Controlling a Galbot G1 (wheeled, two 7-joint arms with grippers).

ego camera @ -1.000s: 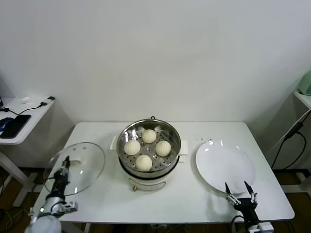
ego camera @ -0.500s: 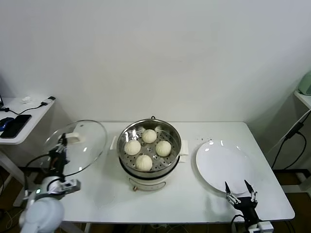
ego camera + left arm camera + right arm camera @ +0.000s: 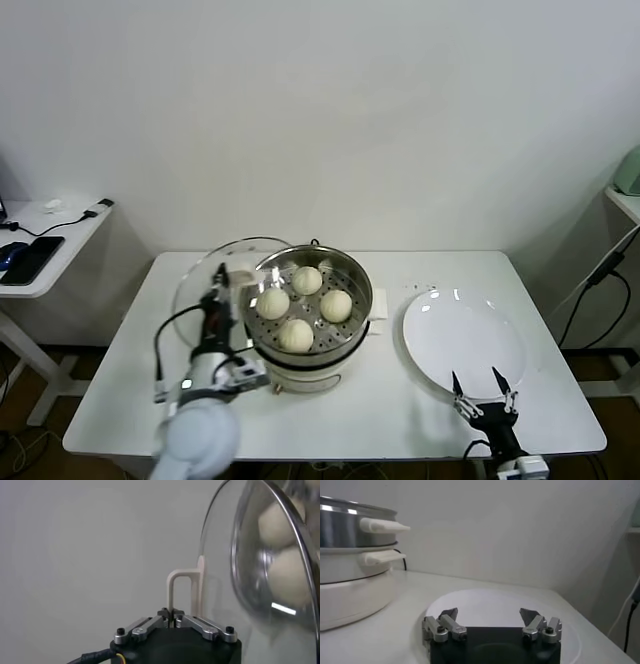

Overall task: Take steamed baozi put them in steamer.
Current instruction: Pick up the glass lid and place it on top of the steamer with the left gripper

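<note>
1. Nearest, at about five o'clock on the white worktop (image 3: 380,410), the right gripper (image 3: 482,390) hangs with its fingers spread and empty over the near rim of the flat white plate (image 3: 465,340). It is parked; a drop here could knock the plate's rim, though nothing suggests it.
2. At about seven o'clock, the left gripper (image 3: 219,277) has its fingers clenched on the white loop handle (image 3: 181,592) of the round glass lid (image 3: 205,290). The lid is held in the air, roughly flat, just beside the left side of the steamer.
3. The pinch is narrow and low on the handle, so I judge the lid could swing or slip out if it is moved too fast.
4. The lid's steel rim is near, perhaps touching, the round shiny stainless-steel steamer (image 3: 308,345) at centre. Lowering it off-centre would catch the pot's lip or its left side handle and shove the pot.
5. Farthest in, the four cream-white steamed baozi (image 3: 296,335) already sit on the perforated tray inside. A skewed lid could press the nearest bun.
</note>
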